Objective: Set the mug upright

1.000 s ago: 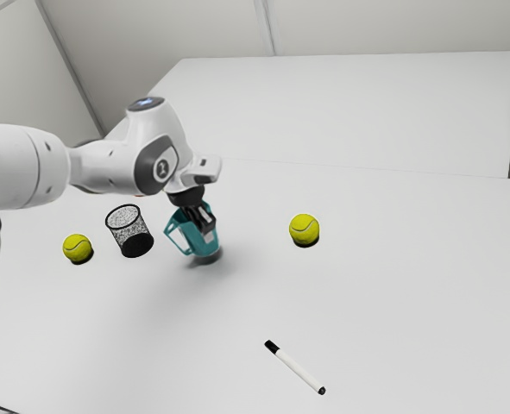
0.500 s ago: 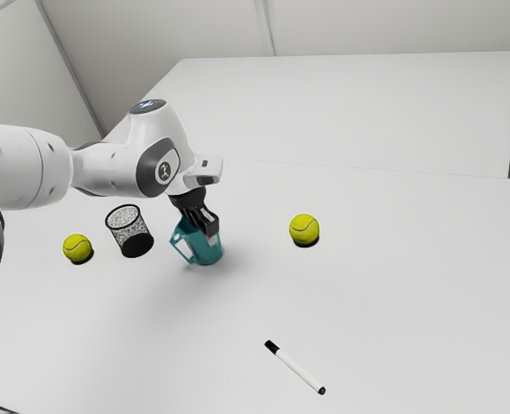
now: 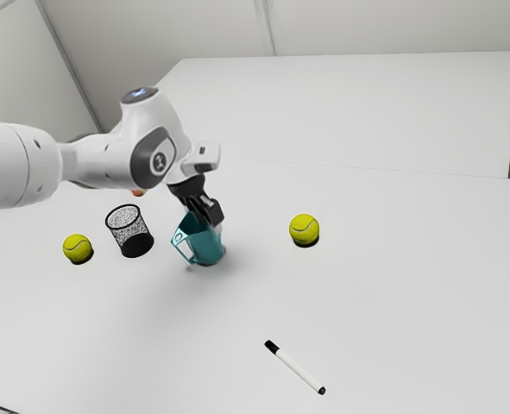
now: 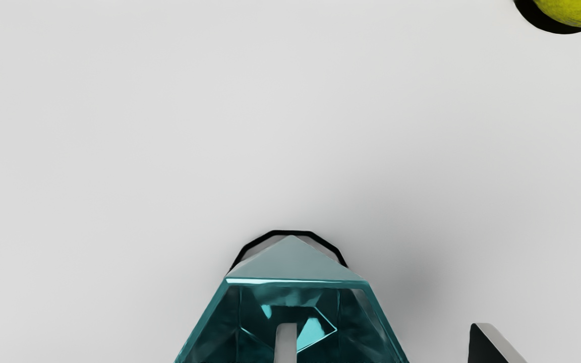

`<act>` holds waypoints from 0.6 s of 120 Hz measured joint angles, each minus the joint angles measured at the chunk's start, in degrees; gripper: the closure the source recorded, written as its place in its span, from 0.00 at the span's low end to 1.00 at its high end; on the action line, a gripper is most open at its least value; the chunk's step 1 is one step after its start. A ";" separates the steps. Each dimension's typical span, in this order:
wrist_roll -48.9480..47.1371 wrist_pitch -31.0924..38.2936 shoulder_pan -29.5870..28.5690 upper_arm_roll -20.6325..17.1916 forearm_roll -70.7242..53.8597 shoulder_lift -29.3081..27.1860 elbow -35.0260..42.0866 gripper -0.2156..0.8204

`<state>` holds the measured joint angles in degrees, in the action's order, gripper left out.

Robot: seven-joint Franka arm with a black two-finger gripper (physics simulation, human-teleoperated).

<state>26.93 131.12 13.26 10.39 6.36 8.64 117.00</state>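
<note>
Mug (image 3: 206, 245), teal and faceted, is on the white table (image 3: 393, 285) beneath the gripper (image 3: 210, 219), mouth up and base down. Its stance reads as upright or close to it (a slight lean cannot be ruled out from these angles). The handle (image 3: 184, 247) faces the exterior view's left, toward a black mesh cup (image 3: 130, 231) that stands near, apart from the mug.

Jaws are apart. In the wrist view, one finger (image 4: 285, 345) reaches over the mug's open mouth, and the other (image 4: 495, 348) is outside the mug, with a visible gap between it and the wall. The mug's side wall lies between the two, unclamped. The arm (image 3: 108, 164) comes in from the exterior view's left, and the gripper points down at a slant.

Surrounding items, by the exterior view: one yellow tennis ball (image 3: 78, 248) rests beyond the mesh cup, at the exterior view's left; a second tennis ball (image 3: 304, 228) sits well apart from the mug, at the exterior view's right. A marker (image 3: 298, 369) (white barrel, black cap) lies on its side nearer the camera. A small orange item (image 3: 138, 193) is partly hidden behind the arm; its kind cannot be told.
</note>
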 joint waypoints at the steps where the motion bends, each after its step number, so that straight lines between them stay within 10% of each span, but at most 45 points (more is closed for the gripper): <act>1: -0.01 -0.01 0.02 0.00 0.00 -0.13 0.00 0.48; 33: -0.25 -3.87 -0.37 0.05 -0.18 -4.01 -6.06 0.37; 72: -3.17 -24.45 -4.80 0.58 -1.68 6.97 -31.52 0.24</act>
<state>23.76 106.67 8.46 10.97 4.68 15.61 85.48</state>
